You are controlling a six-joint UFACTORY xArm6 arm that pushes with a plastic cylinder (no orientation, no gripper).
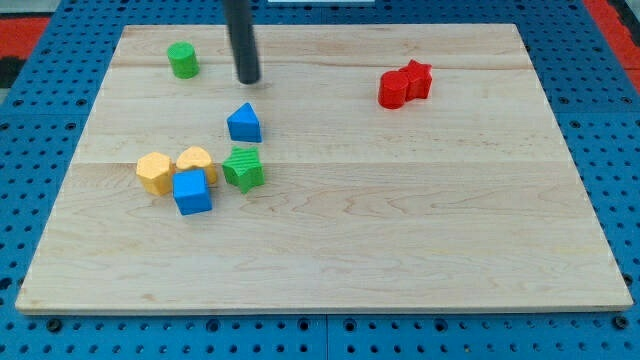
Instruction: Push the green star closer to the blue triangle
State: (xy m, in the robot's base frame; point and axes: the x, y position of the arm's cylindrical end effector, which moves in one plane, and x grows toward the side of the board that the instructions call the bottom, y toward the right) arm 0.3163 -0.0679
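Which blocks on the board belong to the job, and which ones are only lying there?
For the job:
green star
blue triangle
my tip, above the blue triangle toward the view's top

Only lying about:
green cylinder
two red blocks
two yellow blocks
blue cube

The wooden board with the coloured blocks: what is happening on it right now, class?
A robot arm's dark rod moves over the wooden board. My tip moves near the view's top, above the blue triangle and right of the green cylinder, touching no block. The green star lies just below the triangle, close but apart. Two yellow blocks and a blue cube sit left of it.
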